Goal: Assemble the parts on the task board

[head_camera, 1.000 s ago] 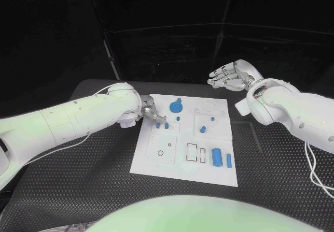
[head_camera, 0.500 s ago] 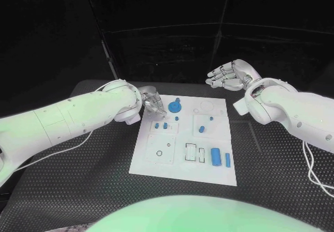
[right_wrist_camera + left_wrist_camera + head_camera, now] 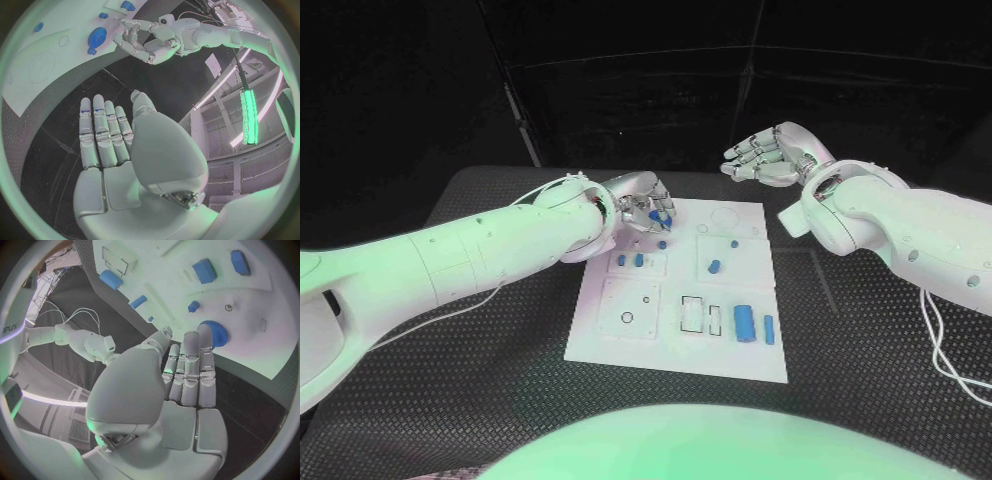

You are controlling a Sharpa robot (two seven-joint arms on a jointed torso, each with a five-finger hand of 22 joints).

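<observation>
Task board (image 3: 678, 330) with blue parts (image 3: 746, 321), no legible writing on it.

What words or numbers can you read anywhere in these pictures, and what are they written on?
There is one bit of writing: a few dark letters on the white casing at the rim of the left wrist view. They are bent and cut off, but look something like "EUS".
The white board has only black outlines, no words.
The blue parts carry no writing.
The left hand and right hand show no labels.
</observation>
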